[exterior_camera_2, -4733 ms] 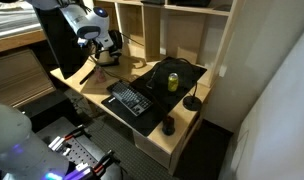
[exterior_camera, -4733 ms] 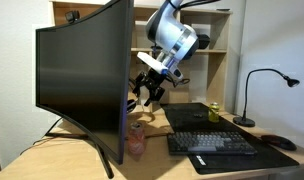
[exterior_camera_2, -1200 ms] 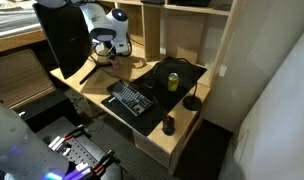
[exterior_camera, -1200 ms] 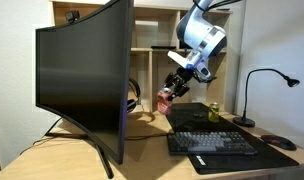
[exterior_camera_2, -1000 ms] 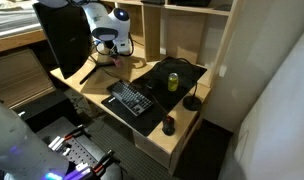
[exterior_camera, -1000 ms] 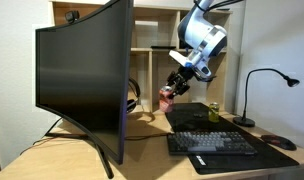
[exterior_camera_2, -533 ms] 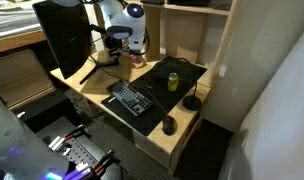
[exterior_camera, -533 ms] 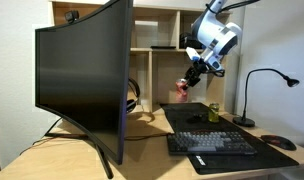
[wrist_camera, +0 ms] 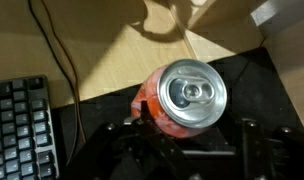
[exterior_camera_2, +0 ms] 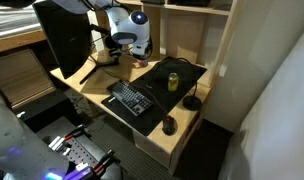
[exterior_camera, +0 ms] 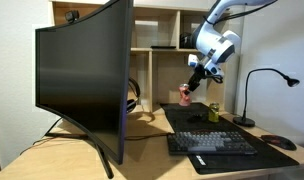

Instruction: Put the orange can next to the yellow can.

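The gripper (exterior_camera: 191, 87) is clamping the orange can (exterior_camera: 184, 96) aloft, while the yellow can (exterior_camera: 214, 112) is standing lower, off to one side, on the desk mat (exterior_camera: 180, 113).

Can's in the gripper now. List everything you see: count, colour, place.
orange can: one, salmon-orange, held in the air over the mat's edge
yellow can: one, yellow, upright on the mat
desk mat: one, black, on the wooden desk
keyboard: one, black, front of the mat
monitor: one, black, curved, beside the mat
desk lamp: one, black, near the yellow can
mouse: one, dark, beside the keyboard
gripper: one, black, closed on the orange can
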{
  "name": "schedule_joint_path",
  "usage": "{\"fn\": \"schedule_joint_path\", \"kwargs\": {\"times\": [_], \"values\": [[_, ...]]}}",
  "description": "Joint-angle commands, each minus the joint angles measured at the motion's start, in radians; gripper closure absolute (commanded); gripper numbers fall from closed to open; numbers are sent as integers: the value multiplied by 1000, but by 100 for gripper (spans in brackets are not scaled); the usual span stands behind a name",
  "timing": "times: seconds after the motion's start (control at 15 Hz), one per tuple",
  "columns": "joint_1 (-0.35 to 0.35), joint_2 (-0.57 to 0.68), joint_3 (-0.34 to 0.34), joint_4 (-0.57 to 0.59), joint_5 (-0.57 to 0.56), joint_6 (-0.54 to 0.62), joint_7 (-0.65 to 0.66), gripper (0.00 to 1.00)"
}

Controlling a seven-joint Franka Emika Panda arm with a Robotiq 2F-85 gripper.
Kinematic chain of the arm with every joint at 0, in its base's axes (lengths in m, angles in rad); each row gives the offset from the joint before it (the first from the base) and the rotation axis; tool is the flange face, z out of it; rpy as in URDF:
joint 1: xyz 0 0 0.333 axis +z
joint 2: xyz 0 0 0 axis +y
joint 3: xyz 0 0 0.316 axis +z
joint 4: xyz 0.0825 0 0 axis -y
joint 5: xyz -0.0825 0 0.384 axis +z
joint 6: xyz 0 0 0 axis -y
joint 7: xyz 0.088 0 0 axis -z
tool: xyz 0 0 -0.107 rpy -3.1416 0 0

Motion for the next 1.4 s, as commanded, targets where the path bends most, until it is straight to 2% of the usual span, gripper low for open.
{"fn": "schedule_joint_path", "kwargs": {"times": [0.0, 0.2, 0.27, 0.47, 0.53, 0.67, 0.93, 1.13, 1.33], "values": [[-17, 146, -7, 110, 41, 89, 118, 58], [-29, 219, 0, 168, 80, 187, 197, 58], [-22, 172, -6, 110, 29, 146, 173, 33], [-24, 214, -7, 150, 41, 174, 206, 33], [-24, 215, -6, 156, 42, 174, 209, 58], [-64, 226, 8, 172, 86, 150, 217, 58], [-148, 192, 52, 127, 258, 150, 121, 58], [-198, 171, 86, 91, 403, 156, -26, 58], [-195, 161, 90, 42, 472, 189, -166, 58]]}}
